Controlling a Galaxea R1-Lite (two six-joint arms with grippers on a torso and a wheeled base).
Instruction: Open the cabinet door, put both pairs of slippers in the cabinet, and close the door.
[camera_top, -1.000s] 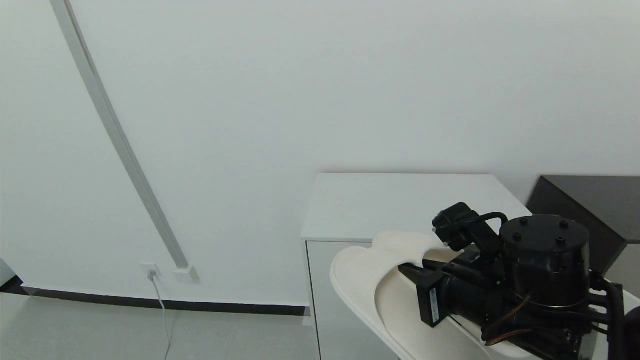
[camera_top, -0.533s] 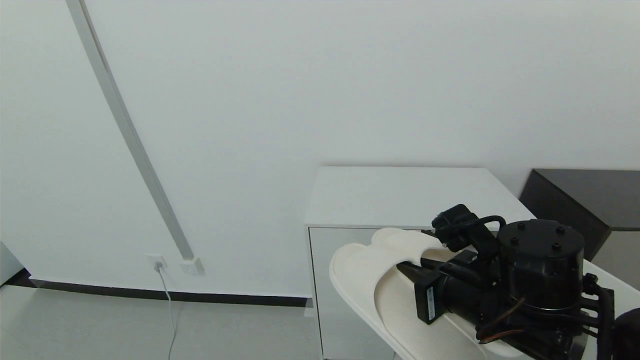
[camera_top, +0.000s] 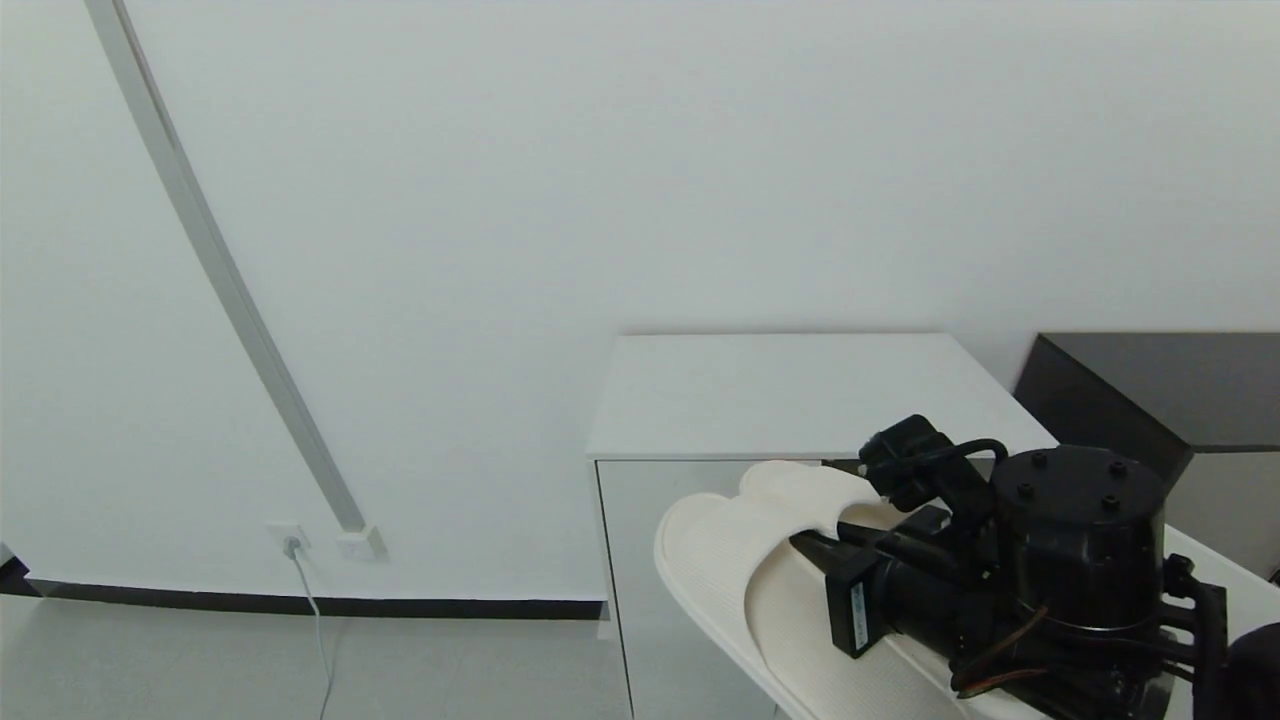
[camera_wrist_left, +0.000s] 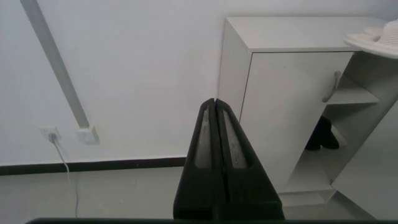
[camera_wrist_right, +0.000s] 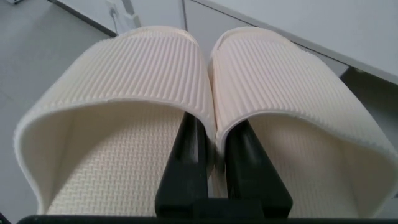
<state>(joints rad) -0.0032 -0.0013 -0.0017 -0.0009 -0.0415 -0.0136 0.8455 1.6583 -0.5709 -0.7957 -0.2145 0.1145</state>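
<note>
A pair of cream ribbed slippers (camera_wrist_right: 205, 87) is held side by side, with my right gripper (camera_wrist_right: 214, 146) shut on their inner strap walls. In the head view the slippers (camera_top: 720, 570) and right gripper (camera_top: 820, 545) hang just in front of the white cabinet (camera_top: 790, 390). In the left wrist view the cabinet (camera_wrist_left: 292, 37) has its left door (camera_wrist_left: 292, 112) closed. Its right side is open, showing shelves (camera_wrist_left: 351, 96). My left gripper (camera_wrist_left: 216, 143) is shut on nothing, low and to the left of the cabinet.
A dark thing (camera_wrist_left: 321, 134) lies on a lower shelf inside. A black unit (camera_top: 1150, 390) stands right of the cabinet. On the wall to the left are a grey strip (camera_top: 200, 250) and a socket with a cable (camera_top: 290, 545); bare floor lies below.
The whole head view has shifted, so the camera moved. The slippers stay held the same way in my right gripper.
</note>
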